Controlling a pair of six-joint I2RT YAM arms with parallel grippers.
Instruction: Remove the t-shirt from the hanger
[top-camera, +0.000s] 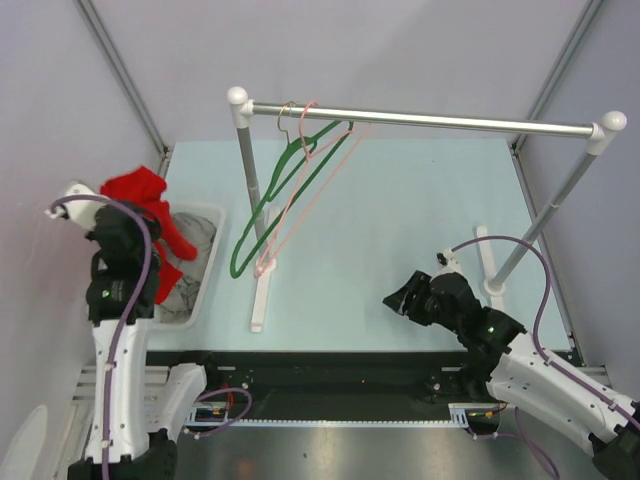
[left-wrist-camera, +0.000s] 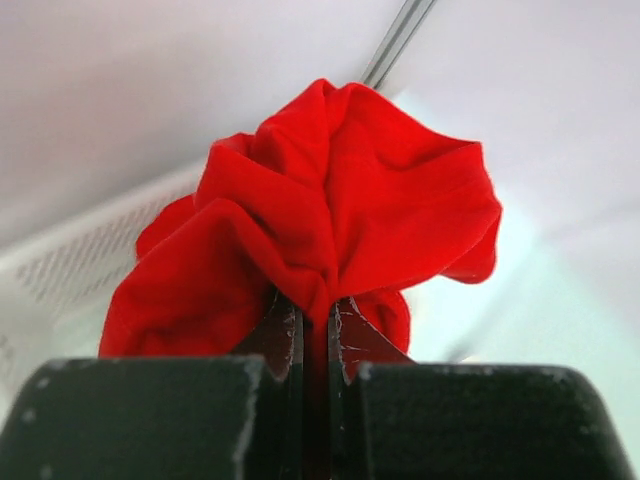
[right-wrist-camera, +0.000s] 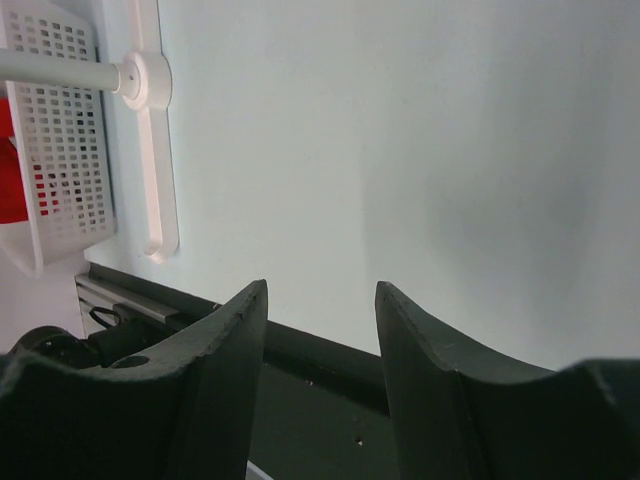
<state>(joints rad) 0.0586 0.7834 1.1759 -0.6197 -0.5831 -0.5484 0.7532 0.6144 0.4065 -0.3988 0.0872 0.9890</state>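
The red t-shirt (top-camera: 140, 195) is bunched up and held in my left gripper (top-camera: 128, 222), above the white basket (top-camera: 207, 262) at the table's left. In the left wrist view the gripper (left-wrist-camera: 315, 320) is shut on a fold of the shirt (left-wrist-camera: 330, 200). A green hanger (top-camera: 262, 200) and a pink hanger (top-camera: 300, 190) hang bare on the metal rail (top-camera: 430, 120), tilted towards the left. My right gripper (top-camera: 400, 298) is open and empty low over the table's near right part; its wrist view shows it (right-wrist-camera: 320, 295) with nothing between the fingers.
The rail stands on two white posts with feet, the left (top-camera: 256, 300) and the right (top-camera: 490, 262). The basket (right-wrist-camera: 65, 130) holds grey cloth (top-camera: 190, 285). A black strip (top-camera: 330, 362) runs along the table's near edge.
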